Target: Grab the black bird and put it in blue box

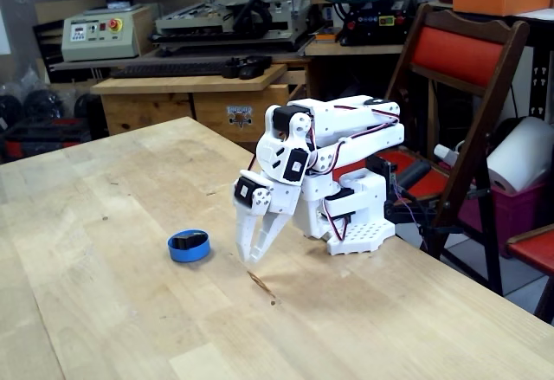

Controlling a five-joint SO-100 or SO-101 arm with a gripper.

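Fixed view, black bird [186,241] (heading unclear) inside blue box [189,247]

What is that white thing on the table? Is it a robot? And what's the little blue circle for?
Yes, it's a small robot arm, folded up and bolted together from white plastic parts, sitting on a wooden table. One camera standing off to the side took this picture. At the arm's tip is a gripper, two fingers pointing down at the table, pinching nothing. The blue box is a shallow round dish with something dark inside; that may be the black bird, but the picture is too blurry to be sure. Behind are workshop machines and a red chair.
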